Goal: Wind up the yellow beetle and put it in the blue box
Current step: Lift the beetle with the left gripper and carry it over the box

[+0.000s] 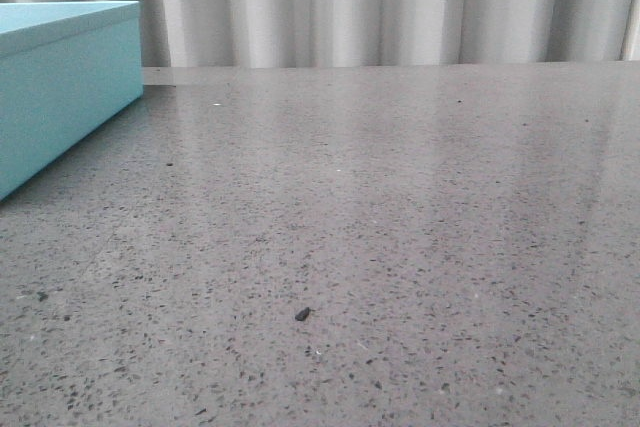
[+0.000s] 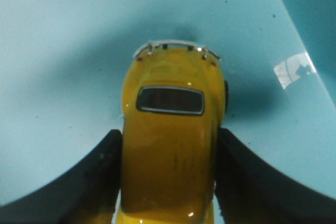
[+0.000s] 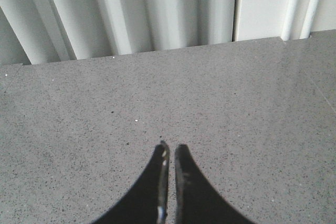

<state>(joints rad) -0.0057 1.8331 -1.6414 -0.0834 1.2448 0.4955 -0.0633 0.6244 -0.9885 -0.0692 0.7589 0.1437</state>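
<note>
In the left wrist view my left gripper [image 2: 169,145] is shut on the yellow beetle [image 2: 170,129], its two black fingers pressed against the car's sides. The car's chrome bumper end points away from the wrist, close over a light turquoise surface [image 2: 63,77] that looks like the blue box. In the front view the blue box [image 1: 60,87] stands at the far left of the table; neither arm shows there. In the right wrist view my right gripper [image 3: 171,153] is shut and empty, above the grey speckled table [image 3: 252,108].
A white pleated curtain [image 1: 380,2] hangs behind the table's far edge. A small dark speck [image 1: 302,314] lies on the tabletop in the front view. A darker teal wall or edge [image 2: 310,14] shows beside the turquoise surface in the left wrist view.
</note>
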